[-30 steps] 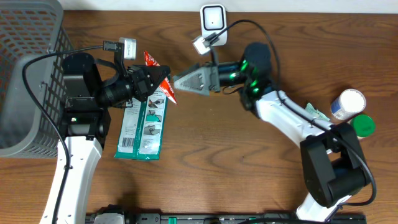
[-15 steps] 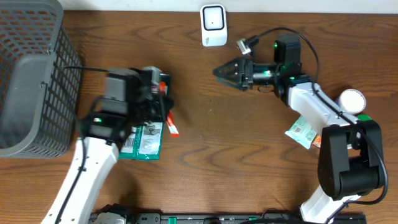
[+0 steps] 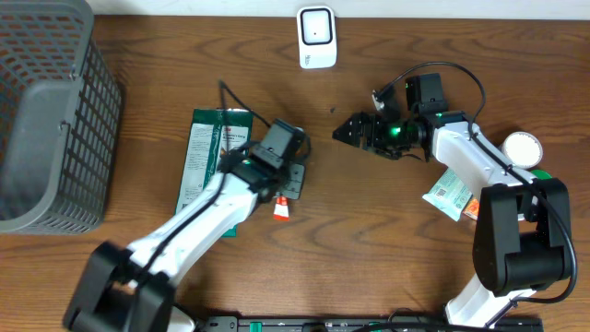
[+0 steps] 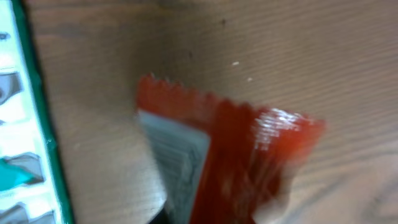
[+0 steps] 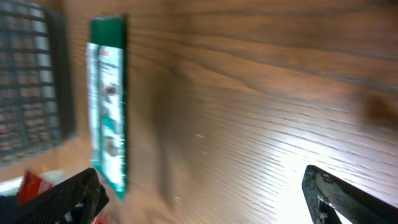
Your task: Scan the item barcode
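On my desk [image 3: 369, 258] a grey mesh basket [image 3: 97, 120] stands far left, a flat green package [image 3: 205, 152] lies near it, and a white-capped bottle [image 3: 522, 148] and pale pouch [image 3: 449, 194] sit far right.

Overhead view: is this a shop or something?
Likely a mock shop checkout on a wooden table: a white barcode scanner, a grey mesh basket and packaged goods like the green packet.

**A:** Where's the open space here?
**B:** Bare wood mid-table, between the red packet [image 3: 283, 210] and the right arm [image 3: 461, 152]. Basket [image 3: 92, 83] walls off the left, scanner [image 3: 316, 37] sits at the top edge, and a bottle [image 3: 521, 148] crowds the far right.
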Available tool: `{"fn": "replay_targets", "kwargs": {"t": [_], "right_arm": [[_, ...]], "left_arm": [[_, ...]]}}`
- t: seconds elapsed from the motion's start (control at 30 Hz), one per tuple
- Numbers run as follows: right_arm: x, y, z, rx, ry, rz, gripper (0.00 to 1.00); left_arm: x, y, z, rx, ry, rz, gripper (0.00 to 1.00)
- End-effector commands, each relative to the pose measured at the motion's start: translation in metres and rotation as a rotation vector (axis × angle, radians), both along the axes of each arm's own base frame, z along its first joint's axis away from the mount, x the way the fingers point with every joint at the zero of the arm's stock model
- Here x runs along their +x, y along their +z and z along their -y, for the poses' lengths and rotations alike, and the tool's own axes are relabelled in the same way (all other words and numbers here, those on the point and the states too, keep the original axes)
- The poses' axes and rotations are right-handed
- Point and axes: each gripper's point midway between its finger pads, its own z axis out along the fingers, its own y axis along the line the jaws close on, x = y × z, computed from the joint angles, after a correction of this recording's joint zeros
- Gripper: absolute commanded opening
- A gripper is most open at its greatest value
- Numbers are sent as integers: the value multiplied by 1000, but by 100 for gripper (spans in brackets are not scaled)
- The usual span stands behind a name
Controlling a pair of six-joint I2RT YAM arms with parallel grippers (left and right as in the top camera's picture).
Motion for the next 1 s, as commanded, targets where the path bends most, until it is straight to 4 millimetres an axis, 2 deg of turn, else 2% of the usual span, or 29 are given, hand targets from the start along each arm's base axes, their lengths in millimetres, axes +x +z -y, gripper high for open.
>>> {"fn": "replay_targets", "kwargs": {"t": [0.0, 0.03, 0.07, 0.17, 0.27, 0.43, 0.5, 0.53, 0.57, 0.6, 0.63, 0.67, 0.73, 0.83, 0.97], "right_arm": [[2, -11, 12, -94, 23, 39, 99], [0, -13, 14, -106, 20, 30, 99], [-1, -14, 16, -115, 17, 24, 99], [-3, -15, 16, -124, 34, 29, 99], [-2, -15, 16, -130, 54, 49, 99], [-4, -10, 9, -81, 69, 48, 99], [-8, -3, 0, -13, 95, 42, 99], [-10, 0, -2, 7, 102, 40, 96], [-11, 0, -3, 9, 104, 35, 88], [-12, -1, -2, 7, 103, 27, 76], [-14, -2, -2, 4, 102, 17, 62], [-15, -3, -1, 1, 102, 8, 40], [-18, -4, -1, 0, 103, -3, 3], [-19, -4, -3, 0, 108, -3, 1], [-19, -4, -5, 0, 112, -2, 1]], "left_arm": [[13, 0, 3, 24, 20, 47, 27], [15, -2, 5, 24, 19, 49, 46], [15, -5, 5, 26, 18, 47, 57], [15, -13, 5, 37, 18, 31, 71], [21, -12, 5, 40, 27, 55, 75], [45, 36, 6, 8, 70, 213, 75], [46, 49, 6, -12, 73, 238, 68], [44, 51, 4, -13, 77, 234, 47], [41, 49, 2, -11, 89, 220, 34], [37, 46, 0, -7, 108, 196, 18], [33, 39, -3, 1, 128, 166, 8], [28, 33, -5, 4, 138, 136, 7], [17, 18, -2, -4, 119, 74, 7], [7, -6, 4, -13, 95, -9, 8], [4, -27, 15, -40, 70, -72, 7]]}}
